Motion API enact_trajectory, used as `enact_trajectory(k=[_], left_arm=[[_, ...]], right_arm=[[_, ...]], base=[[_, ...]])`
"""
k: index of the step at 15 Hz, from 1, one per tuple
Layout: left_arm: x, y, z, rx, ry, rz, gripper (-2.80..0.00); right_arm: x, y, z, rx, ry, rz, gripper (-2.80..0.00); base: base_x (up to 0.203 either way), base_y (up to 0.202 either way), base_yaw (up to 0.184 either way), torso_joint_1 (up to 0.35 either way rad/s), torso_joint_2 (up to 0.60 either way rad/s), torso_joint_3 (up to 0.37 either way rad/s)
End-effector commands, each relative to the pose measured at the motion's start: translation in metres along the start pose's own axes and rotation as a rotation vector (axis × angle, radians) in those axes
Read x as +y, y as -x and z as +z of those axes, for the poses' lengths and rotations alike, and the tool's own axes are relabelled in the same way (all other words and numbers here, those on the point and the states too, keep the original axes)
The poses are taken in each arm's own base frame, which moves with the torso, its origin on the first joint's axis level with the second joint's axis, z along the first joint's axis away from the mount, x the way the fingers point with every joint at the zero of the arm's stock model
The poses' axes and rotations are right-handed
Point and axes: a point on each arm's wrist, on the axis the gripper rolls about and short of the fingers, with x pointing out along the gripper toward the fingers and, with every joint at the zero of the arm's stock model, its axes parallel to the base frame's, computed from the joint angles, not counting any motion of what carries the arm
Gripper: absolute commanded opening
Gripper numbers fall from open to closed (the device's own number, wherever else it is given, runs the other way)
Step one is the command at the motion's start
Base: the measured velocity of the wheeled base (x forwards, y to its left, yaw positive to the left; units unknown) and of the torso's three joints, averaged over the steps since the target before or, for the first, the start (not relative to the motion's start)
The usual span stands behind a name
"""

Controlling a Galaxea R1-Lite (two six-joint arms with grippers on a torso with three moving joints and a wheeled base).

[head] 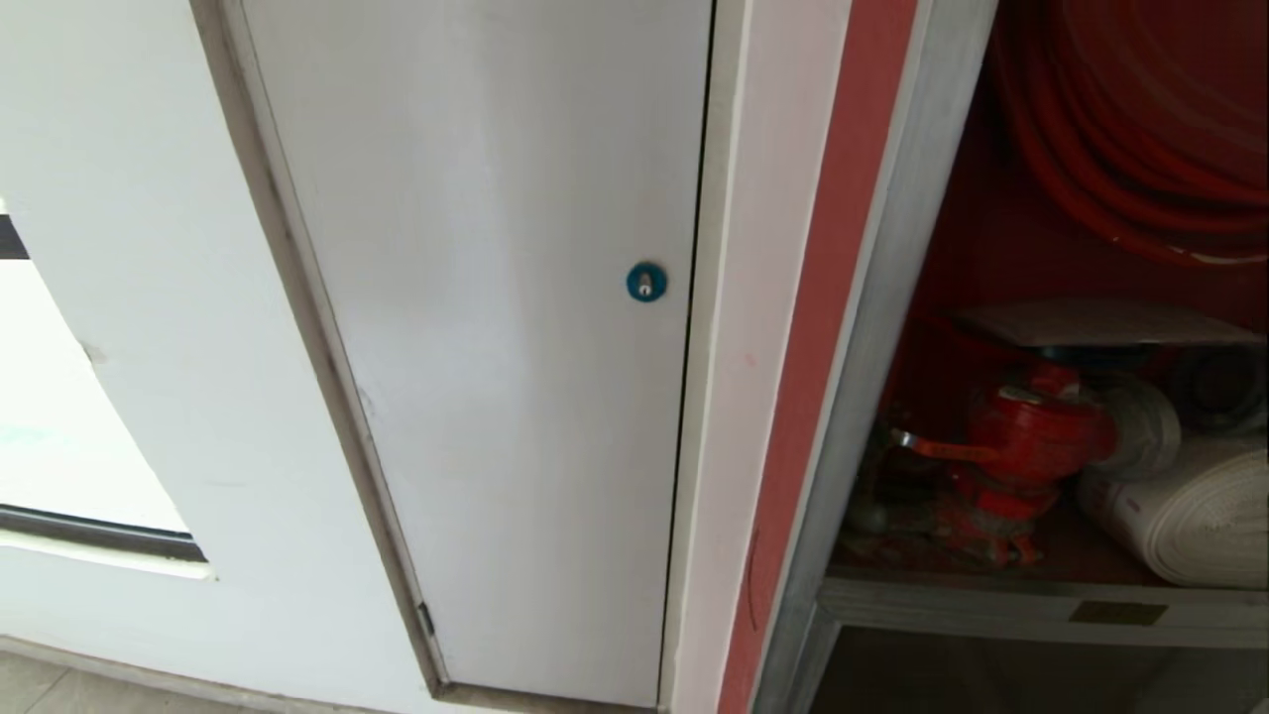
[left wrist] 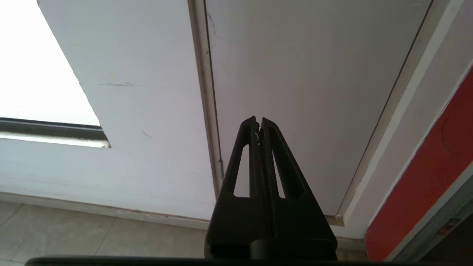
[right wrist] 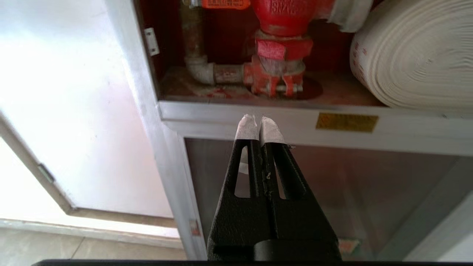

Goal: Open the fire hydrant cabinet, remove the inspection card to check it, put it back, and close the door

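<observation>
The fire hydrant cabinet (head: pixel 882 327) stands at the right of the head view, with a brushed-aluminium frame and red lining. Its upper door (head: pixel 991 600) stands open, a small brass plate (head: pixel 1118 613) on the crossbar (right wrist: pixel 406 129). Inside are a red coiled hose (head: pixel 1120 129), a red hydrant valve (head: pixel 1031 431) and a white rolled hose (head: pixel 1190 516). A flat grey sheet (head: pixel 1091 322) rests on the valve; I cannot tell if it is the inspection card. My right gripper (right wrist: pixel 258 118), white-taped at the tips, is shut and empty, short of the crossbar. My left gripper (left wrist: pixel 258 120) is shut, facing the white panel.
A plain white panel (head: pixel 496 347) with a blue round lock (head: pixel 645 283) fills the middle, left of the cabinet. A bright window opening (head: pixel 59 416) cuts into the white wall at far left. Pale floor tiles (left wrist: pixel 74 229) run along the wall's foot.
</observation>
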Motion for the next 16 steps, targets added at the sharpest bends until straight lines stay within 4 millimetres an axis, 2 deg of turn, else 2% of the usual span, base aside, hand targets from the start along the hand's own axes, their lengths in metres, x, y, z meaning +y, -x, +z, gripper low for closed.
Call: enact_trajectory(k=[1, 16], left_arm=[[0.0, -0.0005, -0.0016, 0.007, -0.001, 0.001, -2.8], [0.0, -0.0004, -0.0016, 0.005, -0.001, 0.001, -2.8]], right_arm=[[0.0, 0.0, 0.0001, -0.001, 0.0, 0.0, -2.8], [0.0, 0.0, 0.0001, -0.001, 0.0, 0.0, -2.8]], base=[[-0.186, 0.0, 0.001, -0.019, 0.0, 0.005], [-0.195, 0.0, 0.001, 0.002, 0.0, 0.001]])
